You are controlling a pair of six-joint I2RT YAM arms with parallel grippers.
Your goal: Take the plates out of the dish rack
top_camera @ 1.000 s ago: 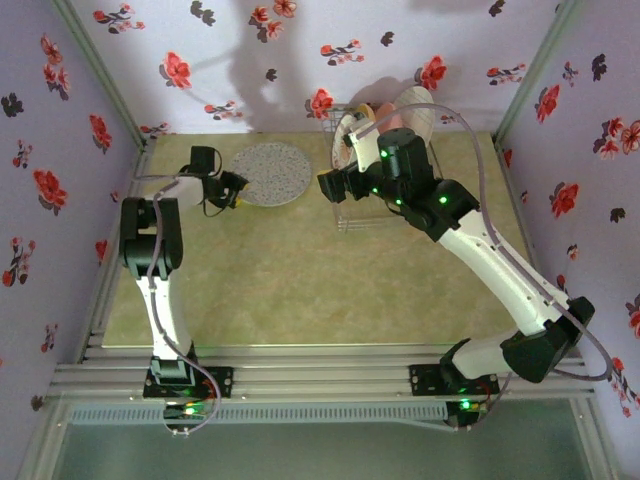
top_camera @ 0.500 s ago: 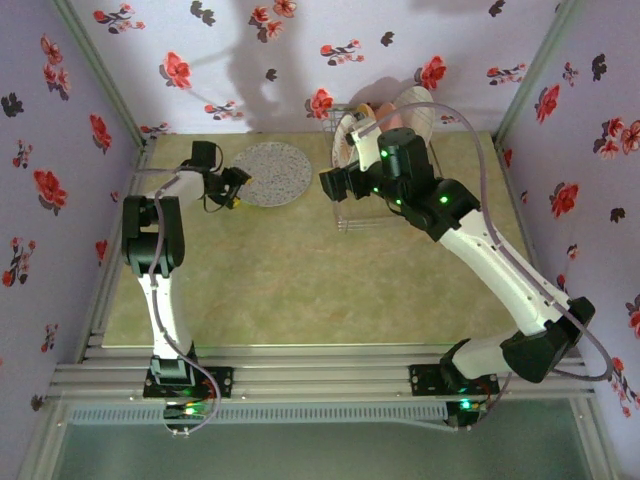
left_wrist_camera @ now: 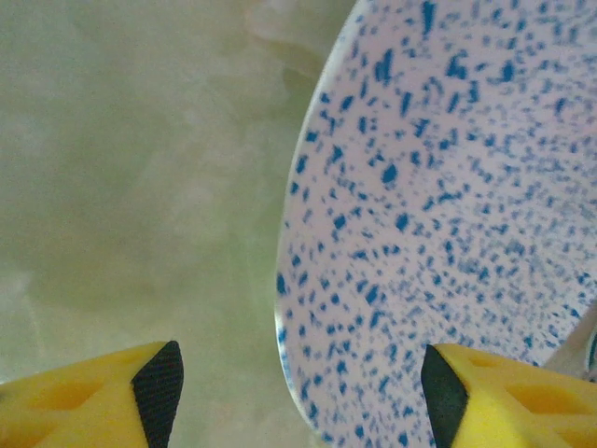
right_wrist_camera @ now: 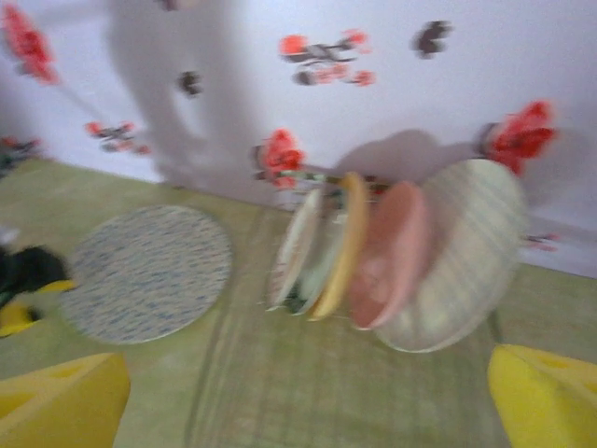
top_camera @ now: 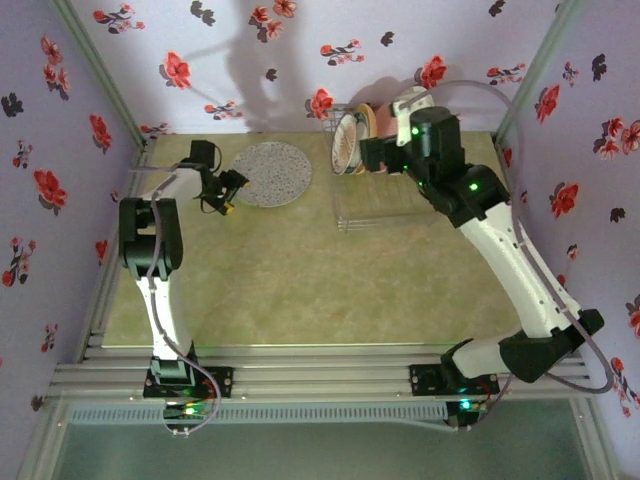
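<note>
The plates look hard, smooth, breakable and a little heavy, so take each one by its upper rim, one finger on each face, and lift it straight out of the rack at the back right of the bench. I count one speckled plate lying flat at the back left, and at least four standing in the rack, perhaps a fifth, which the blur does not let me confirm. The left fingers stand apart on either side of the speckled plate's rim without holding it; the right fingers are wide apart and empty, facing the rack.

Greenish, seemingly marbled tabletop enclosed by flower-patterned lilac walls.
</note>
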